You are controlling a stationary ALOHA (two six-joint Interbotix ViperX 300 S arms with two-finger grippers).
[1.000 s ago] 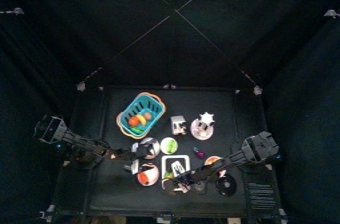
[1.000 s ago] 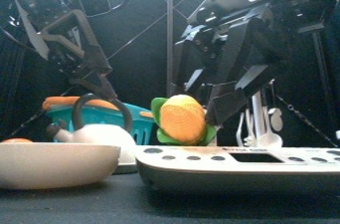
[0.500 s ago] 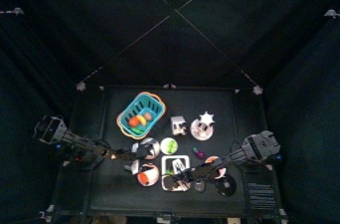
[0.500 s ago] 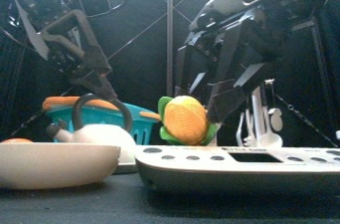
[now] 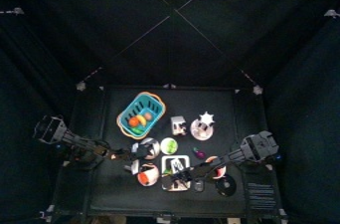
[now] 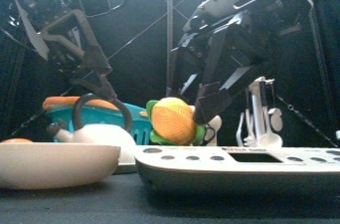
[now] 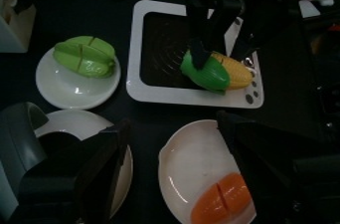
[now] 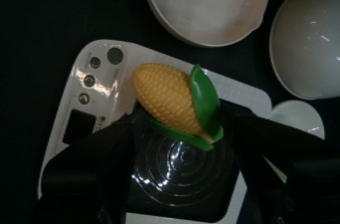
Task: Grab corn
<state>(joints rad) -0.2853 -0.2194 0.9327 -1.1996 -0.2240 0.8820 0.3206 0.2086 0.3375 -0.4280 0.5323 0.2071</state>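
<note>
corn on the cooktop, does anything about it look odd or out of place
Slightly. The corn is not lying flat in the middle of the toy cooktop; it sits askew near the pad's edge, and the front view shows it propped up, leaning to one side. The open right gripper straddles it. Nothing looks spilled or damaged.

Both arms black, boxy jointed links w/ thin dark cables along them. Left arm (image 6: 60, 39): angular struts, glossy block up top. Right arm (image 6: 246, 29): bulkier, layered plates & brackets. Right gripper (image 8: 186, 168): two wide flat matte-black jaws. Left gripper (image 7: 173, 173): same build, dark, edges blurred.
</note>
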